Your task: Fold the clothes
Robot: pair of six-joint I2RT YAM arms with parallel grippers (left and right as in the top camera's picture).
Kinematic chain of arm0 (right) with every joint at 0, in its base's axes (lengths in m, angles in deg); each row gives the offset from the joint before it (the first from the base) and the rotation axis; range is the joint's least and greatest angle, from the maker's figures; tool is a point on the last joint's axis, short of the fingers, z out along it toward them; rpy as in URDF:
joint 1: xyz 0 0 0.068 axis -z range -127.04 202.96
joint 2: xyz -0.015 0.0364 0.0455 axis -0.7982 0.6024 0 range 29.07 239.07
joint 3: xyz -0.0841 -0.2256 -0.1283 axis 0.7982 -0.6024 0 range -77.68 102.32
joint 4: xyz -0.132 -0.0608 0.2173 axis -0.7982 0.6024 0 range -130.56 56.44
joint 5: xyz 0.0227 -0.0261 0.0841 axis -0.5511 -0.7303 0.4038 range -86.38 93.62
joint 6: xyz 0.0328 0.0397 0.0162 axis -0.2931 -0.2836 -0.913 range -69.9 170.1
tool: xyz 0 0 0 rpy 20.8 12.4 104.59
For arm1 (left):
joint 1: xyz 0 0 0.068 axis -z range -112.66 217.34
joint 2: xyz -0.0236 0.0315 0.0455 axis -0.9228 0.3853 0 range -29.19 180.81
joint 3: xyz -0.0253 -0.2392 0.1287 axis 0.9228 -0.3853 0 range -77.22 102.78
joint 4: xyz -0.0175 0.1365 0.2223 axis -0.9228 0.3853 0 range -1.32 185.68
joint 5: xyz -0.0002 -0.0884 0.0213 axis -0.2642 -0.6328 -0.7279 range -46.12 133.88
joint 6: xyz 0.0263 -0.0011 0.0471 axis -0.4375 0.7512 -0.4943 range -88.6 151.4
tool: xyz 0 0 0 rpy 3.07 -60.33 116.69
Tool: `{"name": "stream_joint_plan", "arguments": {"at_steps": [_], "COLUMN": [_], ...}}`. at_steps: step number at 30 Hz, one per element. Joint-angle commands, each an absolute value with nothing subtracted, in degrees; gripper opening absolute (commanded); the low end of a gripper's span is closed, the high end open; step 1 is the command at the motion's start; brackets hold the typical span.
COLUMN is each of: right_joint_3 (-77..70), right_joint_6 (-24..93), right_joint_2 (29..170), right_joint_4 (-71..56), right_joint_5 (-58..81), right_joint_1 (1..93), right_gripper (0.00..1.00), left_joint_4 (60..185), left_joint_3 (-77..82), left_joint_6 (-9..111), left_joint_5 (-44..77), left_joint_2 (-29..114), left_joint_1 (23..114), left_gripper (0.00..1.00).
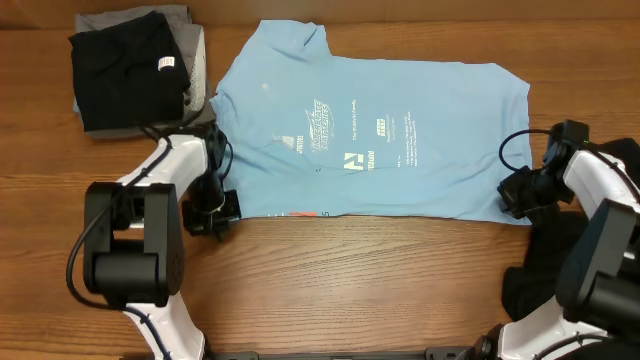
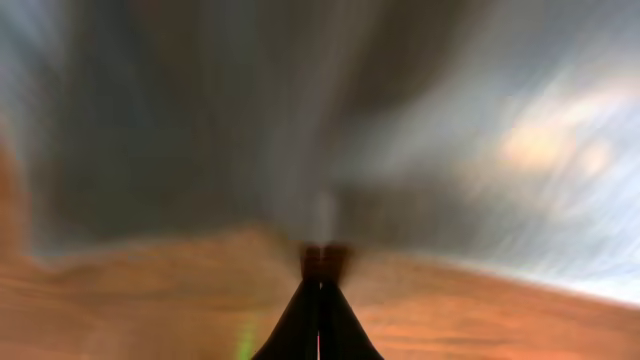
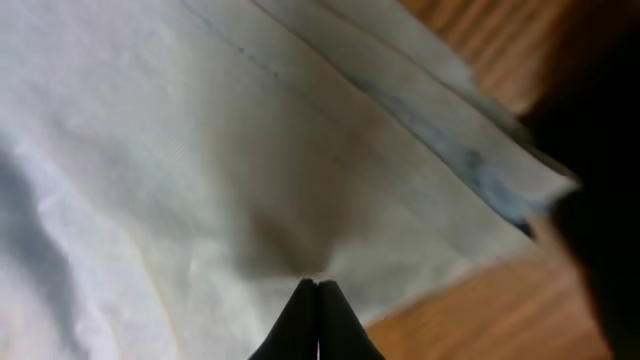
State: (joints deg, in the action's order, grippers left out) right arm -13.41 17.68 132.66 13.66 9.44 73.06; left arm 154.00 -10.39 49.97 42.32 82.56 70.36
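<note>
Fingers [image 3: 300, 330] together: left gripper [image 1: 215, 212] and right gripper [image 1: 516, 195] each pinched the T-shirt [image 1: 400, 170] at its near edge.
Black garment [image 1: 125, 70] lay folded and stacked; T-shirt apparently only partway, further folds remaining.

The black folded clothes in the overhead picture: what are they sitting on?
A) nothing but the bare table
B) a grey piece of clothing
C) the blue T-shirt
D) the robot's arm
B: grey fabric peeks out from under the black clothes along their top and right edges, and the blue T-shirt lies apart to the right.
</note>
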Motion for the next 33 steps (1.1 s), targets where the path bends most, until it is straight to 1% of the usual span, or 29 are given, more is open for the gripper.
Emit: {"name": "stream_joint_plan", "arguments": {"at_steps": [1,4,9,12,15,17,20,27,33], "right_joint_3": [-13.45,-13.45,-13.45,-13.45,-13.45,-13.45,-13.45,-13.45,-13.45], "right_joint_6": [17.05,17.05,17.05,17.05,17.05,17.05,17.05,17.07,17.07], "right_joint_2": [127.35,124.92,123.24,123.26,123.26,123.26,123.26,123.26,123.26], "right_joint_4": [14.07,14.2,13.13,12.69,12.19,11.95,11.84,11.43,10.94], "right_joint_5": [7.98,7.98,8.35,9.09,10.21,10.58,10.8,10.78,10.78], "right_joint_1": [72.84,72.84,72.84,72.84,72.84,72.84,72.84,72.84,72.84], "right_gripper": [0.04,0.04,0.04,0.04,0.04,0.04,0.04,0.04,0.04], "left_joint_4": [152.73,151.13,149.1,142.83,136.45,132.18,127.79,125.36,122.61], "left_joint_3": [-14.48,-17.6,-16.79,-16.57,-16.57,-16.62,-16.68,-16.68,-16.68], "left_joint_6": [51.23,51.63,51.58,51.61,51.58,51.78,51.76,51.76,50.25], "left_joint_5": [39.41,39.41,39.52,38.58,38.76,38.93,42.47,42.8,42.8], "left_joint_2": [77.25,71.72,60.33,54.43,51.7,51.81,54.52,65.25,70.12], "left_joint_1": [70.74,70.74,70.76,70.76,70.76,70.74,70.74,70.69,70.69], "left_gripper": [0.04,0.04,0.04,0.04,0.04,0.04,0.04,0.04,0.04]}}
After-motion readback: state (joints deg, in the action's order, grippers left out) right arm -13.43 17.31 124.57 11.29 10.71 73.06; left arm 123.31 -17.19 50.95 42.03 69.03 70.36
